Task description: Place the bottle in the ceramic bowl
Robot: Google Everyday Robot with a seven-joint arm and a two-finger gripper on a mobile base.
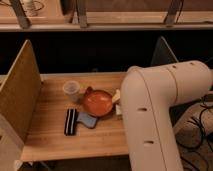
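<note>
- One tan side panel (20,95), far left.
- One translucent cup (71,90); one black block (70,121) beside one blue item (87,120).
- One ceramic bowl (97,102), mid-table.
- One bottle (117,98), just right of bowl, outside it, partly hidden.
- One white arm (150,115); gripper hidden behind it, spread or pressed together: cannot tell.
- Wooden table (50,142); dark room behind.

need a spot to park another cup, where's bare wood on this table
Bare wood lies on the left, between the side panel and the plastic cup and black block, and along the front edge. The middle is crowded: cup, ceramic bowl, bottle, blue-grey pad. The white arm hides the right side and the gripper.
</note>
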